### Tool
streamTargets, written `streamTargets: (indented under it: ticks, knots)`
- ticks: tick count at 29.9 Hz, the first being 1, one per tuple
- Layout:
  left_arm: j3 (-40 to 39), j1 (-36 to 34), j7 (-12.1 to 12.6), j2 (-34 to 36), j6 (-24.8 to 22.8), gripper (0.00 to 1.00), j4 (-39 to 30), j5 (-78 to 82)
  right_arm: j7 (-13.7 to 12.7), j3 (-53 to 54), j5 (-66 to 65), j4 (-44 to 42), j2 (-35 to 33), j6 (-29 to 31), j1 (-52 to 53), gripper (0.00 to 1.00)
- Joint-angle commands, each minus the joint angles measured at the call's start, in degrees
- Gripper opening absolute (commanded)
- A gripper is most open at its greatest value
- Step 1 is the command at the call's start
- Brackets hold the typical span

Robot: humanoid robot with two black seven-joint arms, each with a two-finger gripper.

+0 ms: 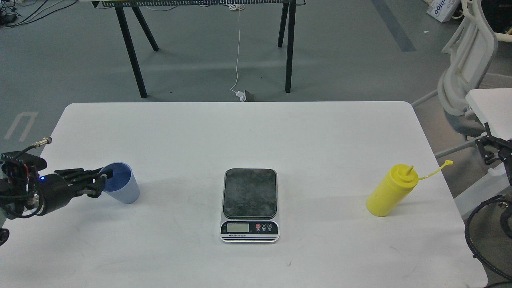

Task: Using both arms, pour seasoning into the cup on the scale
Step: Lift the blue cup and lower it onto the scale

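Your left gripper [105, 179] sits at the near rim of the cup [121, 183]; one finger seems to reach just inside the rim, but the fingers are dark and you cannot tell whether the jaws are clamped on the wall or only around it. Confirm a firm pinch on the rim before lifting. The cup leans a little, so lift it straight up, carry it level, and set it on the middle of the scale [250, 193], which lies well beyond the fingertips, toward the seasoning [391, 191]. That bottle stands past the scale, cap strap hanging open. Your right gripper [489, 152] waits off the table [240, 128] edge; its jaws cannot be told apart.
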Motion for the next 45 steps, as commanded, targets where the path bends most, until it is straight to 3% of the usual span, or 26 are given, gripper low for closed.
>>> streamTargets:
  ticks: [1, 5, 9, 13, 17, 21, 28, 45]
  knots:
    - [0.0, -0.92, 0.0, -0.06, -0.16, 0.07, -0.52, -0.35, 0.08, 0.0, 0.08, 0.0, 0.0, 0.0, -0.66, 0.99]
    - [0.17, -6.18, 0.0, 0.9, -4.18, 0.07, -6.13, -0.44, 0.26, 0.44, 0.08, -0.09, -0.09, 0.0, -0.92, 0.99]
    - [0.17, -16.37, 0.0, 2.93, -14.89, 0.07, -13.6, -0.44, 0.26, 0.7, 0.0, 0.0, -0.09, 0.0, -1.19, 0.99]
    - [1.22, -22.27, 0.0, 1.96, -21.59, 0.06, -20.1, 0.18, 0.26, 0.88, 0.08, 0.0, -0.18, 0.0, -1.71, 0.99]
    - [6.22, -26.67, 4.43, -3.56, -26.22, 0.07, -27.32, 3.51, 0.26, 1.84, 0.08, -0.09, -0.53, 0.0, -2.59, 0.99]
    - [12.9, -28.17, 8.04, -9.98, -26.22, 0.07, -28.65, 8.34, 0.26, 2.55, 0.08, -0.09, -0.53, 0.0, -3.12, 0.99]
    - [17.31, -28.35, 10.51, -19.39, -26.22, 0.08, -25.32, 11.6, 0.26, 2.9, 0.08, -0.09, -1.23, 0.0, -3.3, 0.99]
    - [17.4, -28.44, 10.6, -23.97, -26.22, 0.17, -17.75, 11.16, 0.26, 2.9, 0.0, 0.0, -1.32, 0.0, -3.47, 0.99]
